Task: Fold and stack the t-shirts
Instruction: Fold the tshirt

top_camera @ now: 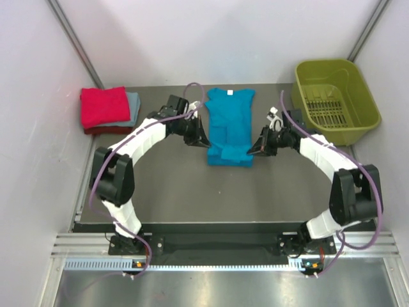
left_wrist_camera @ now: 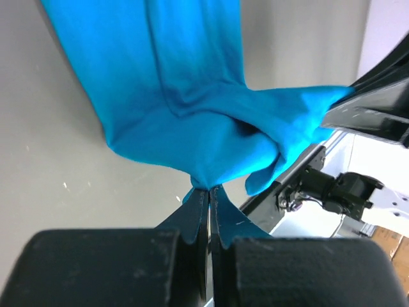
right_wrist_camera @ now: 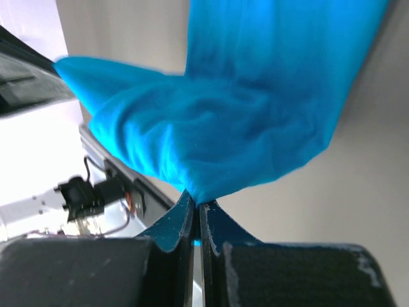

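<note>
The teal-blue t-shirt lies at the middle back of the table, collar away from me, its near hem lifted and doubled over. My left gripper is shut on the shirt's near left edge; the left wrist view shows the cloth bunched at my closed tips. My right gripper is shut on the near right edge, and the right wrist view shows the cloth pinched at my tips. A folded red shirt lies on a pale grey-blue one at the back left.
An olive-green plastic basket stands at the back right, close to my right arm. White walls close in the left, right and back. The table's near edge runs along the metal rail by the arm bases.
</note>
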`<state>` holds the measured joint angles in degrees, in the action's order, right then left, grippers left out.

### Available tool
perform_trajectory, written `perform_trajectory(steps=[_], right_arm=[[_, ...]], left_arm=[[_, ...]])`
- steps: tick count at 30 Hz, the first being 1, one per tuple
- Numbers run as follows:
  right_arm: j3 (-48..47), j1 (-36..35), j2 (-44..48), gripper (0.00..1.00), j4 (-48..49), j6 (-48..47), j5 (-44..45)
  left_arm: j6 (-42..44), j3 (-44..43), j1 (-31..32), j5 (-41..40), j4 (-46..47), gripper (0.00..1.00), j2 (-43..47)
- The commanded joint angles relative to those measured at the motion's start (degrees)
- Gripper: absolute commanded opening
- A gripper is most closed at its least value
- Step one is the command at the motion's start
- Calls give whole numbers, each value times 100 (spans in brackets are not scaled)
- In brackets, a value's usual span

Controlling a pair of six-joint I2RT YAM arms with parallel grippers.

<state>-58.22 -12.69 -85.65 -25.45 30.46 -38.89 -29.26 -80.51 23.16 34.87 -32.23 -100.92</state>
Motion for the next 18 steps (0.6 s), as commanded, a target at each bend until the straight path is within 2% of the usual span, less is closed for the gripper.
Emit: perform_trajectory(steps=[1, 7, 18], right_arm=[[-348, 179, -424, 0, 391, -93, -65], [-892, 249, -1338, 0, 699, -49, -206], [-2492, 530, -2772, 0, 445, -180, -277]], left_arm=[[166, -377, -4, 133, -29, 0, -392], [157, -1105, -30, 239, 94, 0, -1253], [122, -2284, -311, -7, 182, 0, -2352]])
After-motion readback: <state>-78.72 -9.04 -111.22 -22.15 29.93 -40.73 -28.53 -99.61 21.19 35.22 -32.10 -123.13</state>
